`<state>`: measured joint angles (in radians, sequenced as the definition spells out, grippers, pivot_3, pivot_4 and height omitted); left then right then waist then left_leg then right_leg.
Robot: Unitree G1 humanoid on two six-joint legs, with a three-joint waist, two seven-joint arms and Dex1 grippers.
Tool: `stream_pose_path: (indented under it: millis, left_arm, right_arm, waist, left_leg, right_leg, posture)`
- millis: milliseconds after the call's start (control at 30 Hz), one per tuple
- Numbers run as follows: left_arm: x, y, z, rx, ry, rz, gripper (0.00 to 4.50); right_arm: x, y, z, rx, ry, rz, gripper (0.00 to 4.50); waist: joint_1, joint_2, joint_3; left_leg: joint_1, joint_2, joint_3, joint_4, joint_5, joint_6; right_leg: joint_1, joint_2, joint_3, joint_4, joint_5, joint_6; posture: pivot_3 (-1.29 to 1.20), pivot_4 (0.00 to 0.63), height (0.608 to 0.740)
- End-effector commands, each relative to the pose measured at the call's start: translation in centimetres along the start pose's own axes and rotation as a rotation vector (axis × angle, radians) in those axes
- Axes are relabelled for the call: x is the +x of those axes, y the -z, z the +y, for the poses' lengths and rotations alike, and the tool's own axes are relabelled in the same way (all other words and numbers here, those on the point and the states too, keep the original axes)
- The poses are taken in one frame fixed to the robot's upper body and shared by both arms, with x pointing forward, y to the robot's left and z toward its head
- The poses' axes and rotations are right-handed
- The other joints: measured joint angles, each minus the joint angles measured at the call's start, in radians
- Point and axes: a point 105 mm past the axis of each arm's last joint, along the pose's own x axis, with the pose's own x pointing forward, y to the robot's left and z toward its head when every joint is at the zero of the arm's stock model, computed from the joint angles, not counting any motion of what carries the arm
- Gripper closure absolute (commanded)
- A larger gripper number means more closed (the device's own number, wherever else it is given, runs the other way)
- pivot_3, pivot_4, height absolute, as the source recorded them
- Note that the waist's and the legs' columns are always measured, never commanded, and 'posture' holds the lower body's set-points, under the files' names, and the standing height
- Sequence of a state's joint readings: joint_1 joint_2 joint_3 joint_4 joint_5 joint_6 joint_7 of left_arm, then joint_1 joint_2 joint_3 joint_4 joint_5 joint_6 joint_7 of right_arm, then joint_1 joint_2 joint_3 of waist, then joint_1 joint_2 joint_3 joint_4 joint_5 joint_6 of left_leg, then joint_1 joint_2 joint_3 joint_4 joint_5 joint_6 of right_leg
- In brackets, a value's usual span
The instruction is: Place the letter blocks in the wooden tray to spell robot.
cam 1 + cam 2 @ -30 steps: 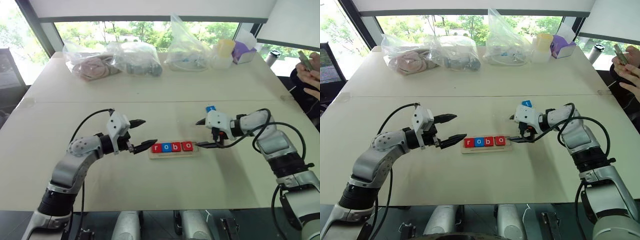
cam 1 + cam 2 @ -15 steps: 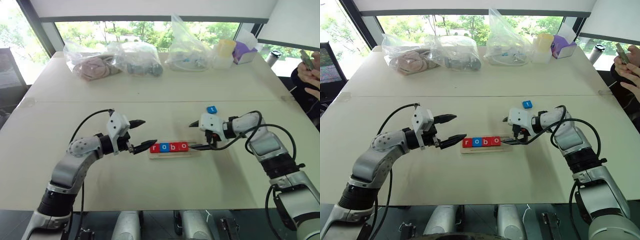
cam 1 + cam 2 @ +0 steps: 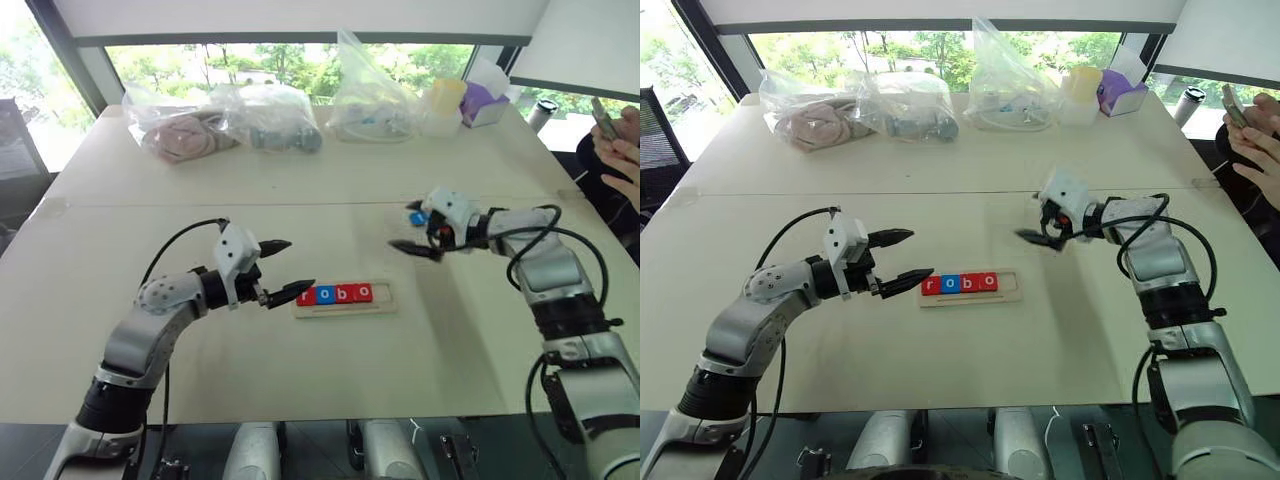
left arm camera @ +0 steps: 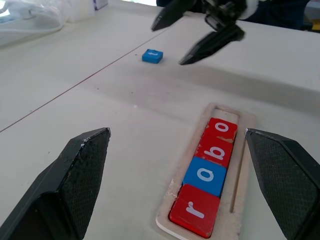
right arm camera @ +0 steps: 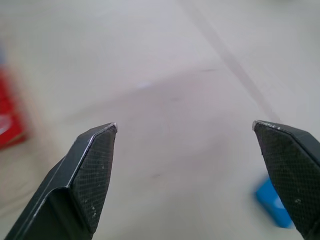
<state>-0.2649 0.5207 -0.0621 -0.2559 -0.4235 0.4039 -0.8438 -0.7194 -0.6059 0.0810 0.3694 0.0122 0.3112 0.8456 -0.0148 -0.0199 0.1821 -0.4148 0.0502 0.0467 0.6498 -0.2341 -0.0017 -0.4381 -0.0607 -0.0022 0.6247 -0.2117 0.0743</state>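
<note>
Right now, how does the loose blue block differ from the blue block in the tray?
The loose blue block lies on the bare table, near the open right gripper; the tray's blue block sits second in the tray, between red blocks. The tray one reads "o"; the loose one's letter is too small to read. The loose one lies alone, while the tray one touches its neighbours. Both are flat blue squares with a white letter.
</note>
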Motion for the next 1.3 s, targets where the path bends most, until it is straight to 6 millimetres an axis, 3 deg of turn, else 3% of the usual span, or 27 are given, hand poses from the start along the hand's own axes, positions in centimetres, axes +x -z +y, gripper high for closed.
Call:
stream_pose_path:
  millis: [33, 300, 567, 667, 833, 867, 1033, 1200, 1300]
  left_arm:
    - [0.1, -0.9, 0.1, 0.038, 0.000, -0.028, 0.00]
    - [0.1, -0.9, 0.1, 0.038, 0.001, -0.028, 0.00]
    - [0.0, -0.9, 0.2, 0.042, -0.004, -0.028, 0.00]
    - [-0.1, -0.9, 0.2, 0.042, -0.008, -0.027, 0.00]
    - [0.0, -0.9, 0.2, 0.043, -0.006, -0.028, 0.00]
    - [0.0, -0.9, 0.1, 0.043, -0.004, -0.028, 0.00]
    - [0.2, -0.7, -0.1, 0.044, 0.006, -0.031, 0.00]
    - [0.4, -0.2, -0.3, 0.036, 0.012, -0.034, 0.00]
    - [0.6, 0.0, -0.6, 0.026, 0.023, -0.038, 0.00]
  right_arm:
    - [0.3, 1.2, -2.9, 0.150, 0.280, 0.053, 0.06]
    - [1.4, 3.4, -3.8, 0.319, 0.508, 0.121, 0.06]
    - [2.7, 4.1, -3.2, 0.507, 0.508, 0.137, 0.06]
    - [3.2, 3.9, -2.5, 0.527, 0.477, 0.131, 0.82]
    - [3.5, 3.6, -1.8, 0.556, 0.458, 0.130, 3.32]
    - [3.3, 3.5, -1.8, 0.563, 0.461, 0.131, 3.30]
    - [0.1, 3.1, -1.1, 0.526, 0.487, 0.173, 3.30]
    - [-5.0, 3.8, 4.0, 0.582, 0.457, 0.266, 3.30]
    - [-7.2, 4.6, 7.0, 0.645, 0.445, 0.336, 3.30]
  waist:
    - [0.002, 0.000, 0.000]
    - [0.000, 0.000, 0.000]
    - [-0.004, 0.000, 0.000]
    - [-0.004, 0.000, 0.000]
    - [-0.004, 0.000, 0.000]
    - [-0.004, 0.000, 0.000]
    - [0.003, 0.000, 0.000]
    - [0.006, 0.001, 0.000]
    - [-0.003, 0.001, 0.000]
  left_leg:
    - [0.000, 0.000, 0.000, 0.000, 0.000, 0.000]
    - [0.000, 0.000, 0.001, 0.000, 0.000, 0.000]
    - [0.000, 0.000, 0.001, 0.000, 0.000, 0.000]
    - [0.000, 0.000, 0.001, -0.001, 0.000, 0.000]
    - [0.001, 0.000, 0.001, -0.001, 0.000, 0.000]
    - [0.001, 0.000, 0.001, -0.001, 0.000, 0.000]
    - [0.000, 0.000, 0.000, -0.002, 0.000, 0.000]
    - [-0.004, 0.000, -0.001, -0.002, 0.000, 0.000]
    - [-0.004, 0.000, 0.000, -0.002, 0.000, 0.000]
  right_leg:
    - [0.000, 0.000, 0.000, 0.001, 0.000, 0.000]
    - [-0.001, 0.000, 0.001, 0.002, 0.000, 0.000]
    - [-0.001, 0.000, 0.002, 0.003, 0.000, 0.000]
    - [-0.001, 0.000, 0.002, 0.003, 0.000, 0.000]
    - [-0.001, 0.000, 0.002, 0.003, 0.000, 0.000]
    - [-0.001, 0.000, 0.002, 0.003, 0.000, 0.000]
    - [-0.002, 0.000, 0.002, 0.003, -0.001, 0.001]
    - [-0.004, 0.000, 0.001, 0.003, -0.002, 0.003]
    - [-0.005, -0.001, 0.001, 0.003, -0.002, 0.003]
  posture:
    - [0.00, 0.150, 0.740]
    - [0.00, 0.150, 0.740]
    - [0.00, 0.150, 0.740]
    - [0.00, 0.150, 0.740]
    - [0.00, 0.150, 0.740]
    - [0.00, 0.150, 0.740]
    - [0.00, 0.150, 0.740]
    - [0.00, 0.150, 0.740]
    - [0.00, 0.150, 0.740]
